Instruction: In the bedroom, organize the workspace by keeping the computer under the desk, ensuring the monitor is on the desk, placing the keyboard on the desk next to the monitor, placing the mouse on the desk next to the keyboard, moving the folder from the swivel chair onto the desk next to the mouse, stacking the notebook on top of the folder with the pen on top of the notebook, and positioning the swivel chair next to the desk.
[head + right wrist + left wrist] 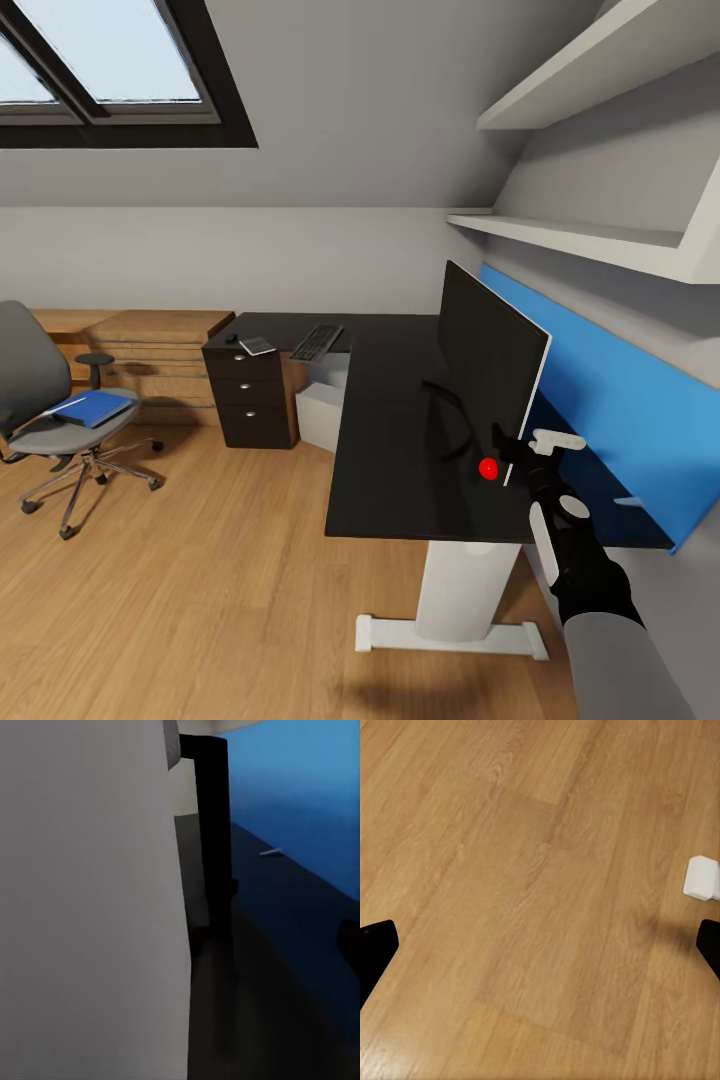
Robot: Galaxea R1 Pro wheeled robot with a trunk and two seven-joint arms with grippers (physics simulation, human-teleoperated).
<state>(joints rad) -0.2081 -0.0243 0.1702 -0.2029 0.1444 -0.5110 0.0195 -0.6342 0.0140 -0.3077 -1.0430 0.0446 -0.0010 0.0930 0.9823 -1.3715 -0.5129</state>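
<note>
Right arm (590, 580) fills the near corner of the head view, reaching up over the desk edge. Right gripper (515, 455) sits at the monitor's (490, 365) near edge, one black finger behind the panel, one in front. Looks like it's clamped on the screen edge, but contact isn't clean enough to call; grip state: can't tell. Right wrist view is mostly the monitor's grey back (90, 900) right up against the lens, black stand post (214, 832) past it.

Step in hand, my read: positioning the monitor on the desk (390, 440). It stands upright, already on the top, close to the blue back panel (620, 400).

Left gripper (540, 952): both tips sit wide apart, released, nothing between them, hanging over bare wood floor (510, 870).

Other task items, all well away from the right gripper:
- keyboard (316, 342), mouse (232, 338), notebook (257, 346) on the far desk wing, above the drawer unit (250, 395)
- blue folder (92, 408) on the swivel chair (60, 400), far across the floor
- a white box (322, 412) under the desk, likely the computer
- pen: small pale sliver (271, 853) near the blue panel, not sure

Next move: if the monitor's settled, let go and back off straight, without dragging the panel. Then fetch the keyboard.

Clearance: tight behind, between the monitor and the blue panel; shelf (570, 238) overhead. Desk front edge is just under the forearm. Floor toward the chair is open.
</note>
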